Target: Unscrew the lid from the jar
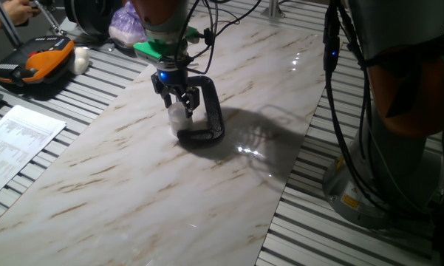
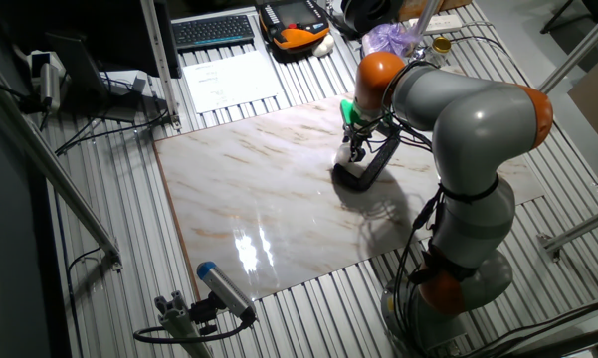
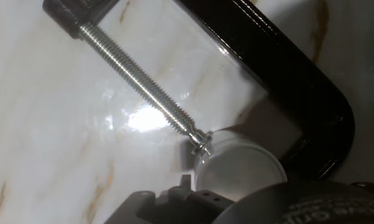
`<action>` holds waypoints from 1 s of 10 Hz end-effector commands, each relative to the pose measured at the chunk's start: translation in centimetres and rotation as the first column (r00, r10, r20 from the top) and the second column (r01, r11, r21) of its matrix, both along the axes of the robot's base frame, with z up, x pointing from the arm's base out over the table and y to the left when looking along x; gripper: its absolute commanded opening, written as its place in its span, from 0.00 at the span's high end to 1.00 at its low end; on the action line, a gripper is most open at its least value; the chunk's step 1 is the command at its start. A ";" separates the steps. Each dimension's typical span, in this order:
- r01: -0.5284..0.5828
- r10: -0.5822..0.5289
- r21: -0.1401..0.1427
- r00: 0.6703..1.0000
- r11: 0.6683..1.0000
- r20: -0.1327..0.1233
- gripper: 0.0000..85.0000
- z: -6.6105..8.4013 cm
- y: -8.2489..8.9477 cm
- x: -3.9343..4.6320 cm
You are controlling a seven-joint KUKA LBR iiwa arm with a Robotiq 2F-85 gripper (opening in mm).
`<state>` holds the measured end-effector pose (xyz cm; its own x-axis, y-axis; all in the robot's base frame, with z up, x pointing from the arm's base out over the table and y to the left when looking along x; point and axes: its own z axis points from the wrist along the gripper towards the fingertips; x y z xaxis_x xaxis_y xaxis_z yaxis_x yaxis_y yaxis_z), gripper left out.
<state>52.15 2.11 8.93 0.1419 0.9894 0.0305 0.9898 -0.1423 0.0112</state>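
in the black clamp [image 3: 311, 87], upright jar [image 3: 239, 169], lid [image 3: 243, 177] topmost

Gripper [image 1: 182, 103] poised over jar [image 1: 179, 118] inside black C-clamp [image 1: 207, 111]

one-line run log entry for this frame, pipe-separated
phase: at jar | hand: down over lid, grip state unclear | jar: held in black C-clamp, screw tip against it | lid: on jar

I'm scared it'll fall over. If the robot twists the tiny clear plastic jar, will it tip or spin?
Probably not: the tiny clear plastic jar sits pinched by the black C-clamp, whose metal screw presses its side. Its smooth plastic may still slip slightly.
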 end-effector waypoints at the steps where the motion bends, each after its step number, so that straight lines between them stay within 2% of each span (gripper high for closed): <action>1: 0.000 0.000 0.000 1.000 1.000 0.000 0.20 0.0 0.0 0.00; 5: -0.005 0.005 0.004 1.000 1.000 0.007 0.20 -0.1 0.0 0.03; 10: -0.016 0.016 -0.003 1.000 1.000 -0.001 0.20 0.0 0.0 0.03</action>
<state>52.18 2.12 8.93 0.1260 0.9917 0.0272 0.9919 -0.1263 0.0112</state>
